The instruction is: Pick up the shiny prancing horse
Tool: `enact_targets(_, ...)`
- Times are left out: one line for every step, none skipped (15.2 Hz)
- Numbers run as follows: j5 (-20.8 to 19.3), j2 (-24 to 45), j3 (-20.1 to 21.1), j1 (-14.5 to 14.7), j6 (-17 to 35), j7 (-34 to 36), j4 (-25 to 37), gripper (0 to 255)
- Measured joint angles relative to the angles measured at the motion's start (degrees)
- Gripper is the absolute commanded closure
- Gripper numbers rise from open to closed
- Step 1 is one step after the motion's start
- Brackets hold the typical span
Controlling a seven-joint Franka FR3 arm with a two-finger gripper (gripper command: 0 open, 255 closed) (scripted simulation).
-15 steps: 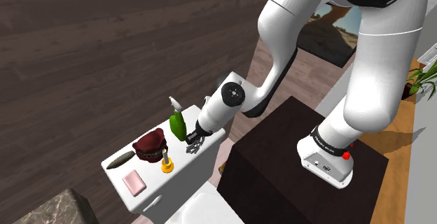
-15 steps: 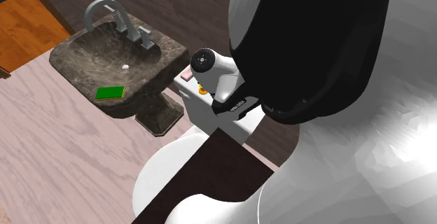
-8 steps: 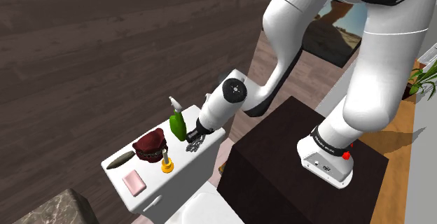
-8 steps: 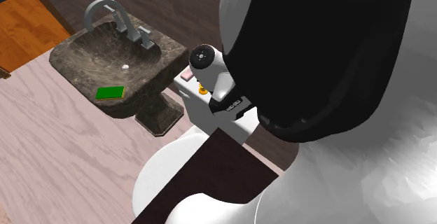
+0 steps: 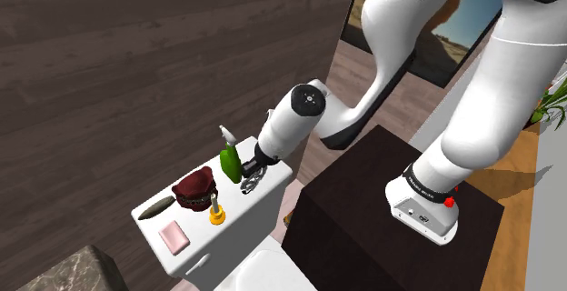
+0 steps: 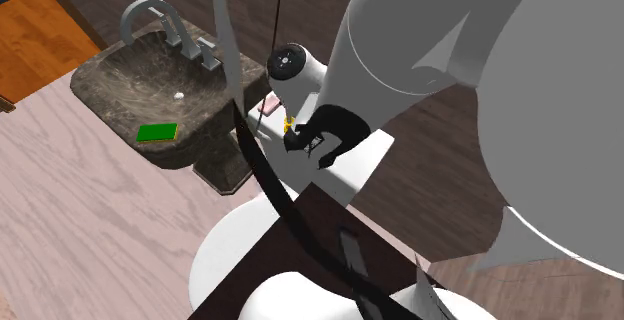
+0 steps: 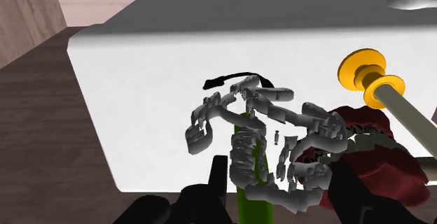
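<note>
Silver horse (image 7: 266, 145) hangs clasped between the gripper's (image 7: 282, 175) black fingers, seemingly just clear of the white toilet tank lid (image 7: 140, 68); its thin openwork body could slip free and knock the green bottle (image 5: 230, 160) beside it

The white toilet tank lid (image 5: 243, 209) carries an olive pointed object (image 5: 156, 209), a dark red bundle (image 5: 194, 190) and a green bottle (image 5: 230, 160) along the wall side. A pink bar (image 5: 173, 236) and a yellow-orange knobbed piece (image 5: 216, 214) sit nearer the front. A green block (image 6: 157, 132) lies on the stone sink (image 6: 215, 68).
</note>
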Motion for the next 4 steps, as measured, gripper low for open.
enact_targets(2.26, -1.19, 1.07, -0.87, 0.16, -1.79, -0.58, 255)
enact_targets(4.38, -2.09, 1.95, -1.79, 0.27, -3.71, -0.88, 255)
enact_targets(6.72, -3.19, 3.07, -2.69, 0.35, -5.61, -1.33, 255)
enact_targets(7.92, -3.83, 3.67, -3.10, 0.44, -6.43, -1.66, 255)
